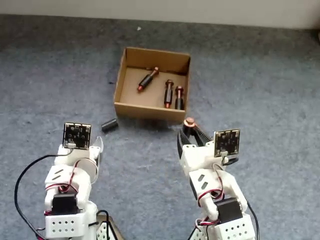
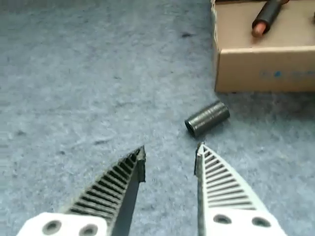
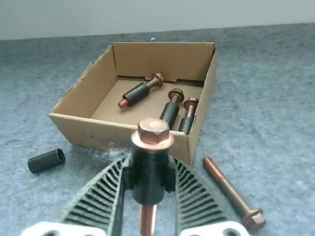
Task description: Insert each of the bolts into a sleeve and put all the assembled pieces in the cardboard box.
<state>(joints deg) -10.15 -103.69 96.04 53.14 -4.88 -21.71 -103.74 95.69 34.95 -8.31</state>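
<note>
The grey carpeted table [image 1: 260,80] carries the cardboard box [image 1: 150,111] at upper centre, a loose sleeve [image 1: 109,125] just below-left, and a bare bolt [image 3: 231,194] nearby.

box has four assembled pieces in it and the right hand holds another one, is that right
Not quite. The high view shows the box has three assembled pieces in it, not four. The rest stands: the right hand holds another piece.
</note>
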